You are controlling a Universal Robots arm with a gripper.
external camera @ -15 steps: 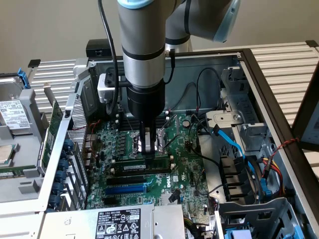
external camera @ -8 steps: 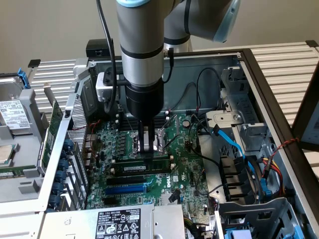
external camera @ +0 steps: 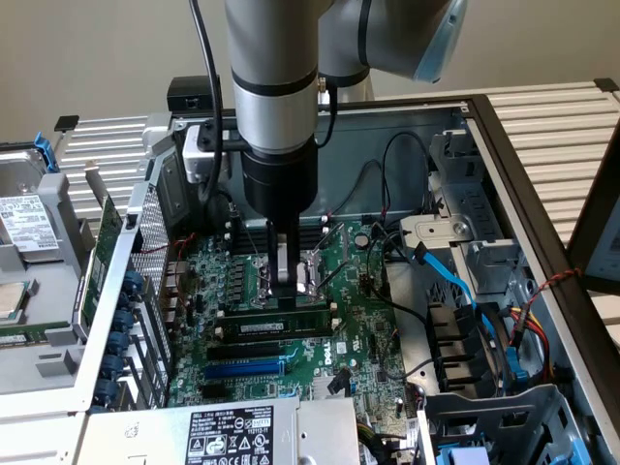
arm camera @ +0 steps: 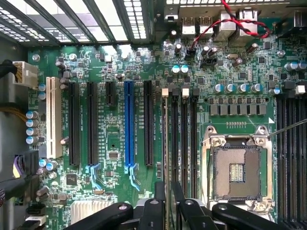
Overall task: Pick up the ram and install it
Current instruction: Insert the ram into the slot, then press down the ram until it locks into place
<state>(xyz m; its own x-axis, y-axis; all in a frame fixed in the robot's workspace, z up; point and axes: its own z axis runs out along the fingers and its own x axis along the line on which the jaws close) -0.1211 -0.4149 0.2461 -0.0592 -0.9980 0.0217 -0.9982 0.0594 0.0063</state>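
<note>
A: While the gripper [external camera: 282, 287] is clamping narrowly on the ram [external camera: 276, 321] directly beneath its fingers, is seating underway?

B: Yes; it's needing straight downward pressure into the slot [arm camera: 166, 139].

The exterior view looks down at an angle into the open computer case [external camera: 504, 145] from nearby. The wrist view faces straight down, close above the motherboard [arm camera: 115, 143]. Both views share the CPU socket [arm camera: 237, 170] and blue expansion slot [arm camera: 129, 124].
</note>
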